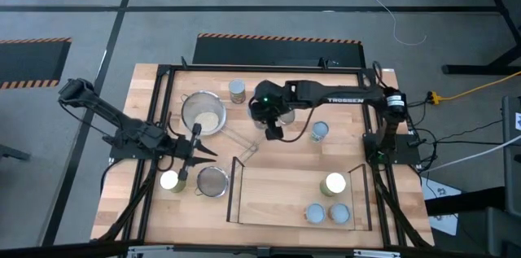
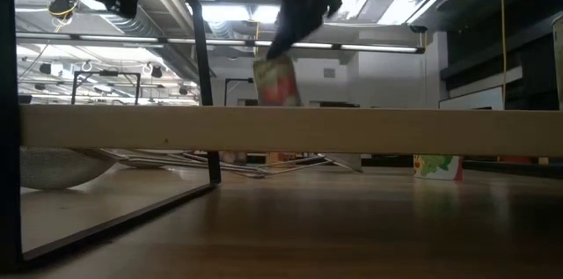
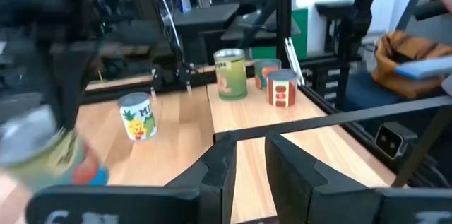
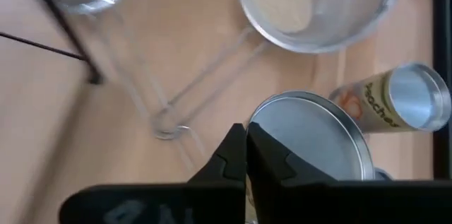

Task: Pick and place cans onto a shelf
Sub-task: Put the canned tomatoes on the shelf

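Observation:
My right gripper (image 1: pixel 273 133) hangs over the table's middle, shut on a can with a red and green label (image 2: pixel 277 81). The can's round grey top (image 4: pixel 307 139) shows beside the fingers. My left gripper (image 1: pixel 187 163) is open and empty at the left, between a shiny-topped can (image 1: pixel 169 181) and a strainer (image 1: pixel 213 182). The shelf (image 1: pixel 277 201) stands at the near right and bears three cans (image 1: pixel 334 183), (image 1: pixel 315 212), (image 1: pixel 340 212) standing on their bases. More cans (image 1: pixel 237 90) stand on the table. My right gripper pinches the rim of the can's top (image 4: pixel 256 121) between its two fingers (image 4: pixel 229 153), at one edge of the lid. The fingers come from above, pointing down. The can hangs below them, a little tilted, lifted clear of the table.
A steel strainer (image 1: pixel 203 114) with a long handle (image 1: pixel 240 140) lies left of my right gripper. The table's black frame posts (image 2: pixel 204 68) stand around the edges. The left wrist view shows cans on the shelf (image 3: pixel 231 74), (image 3: pixel 281 87) and one on the table (image 3: pixel 138 116).

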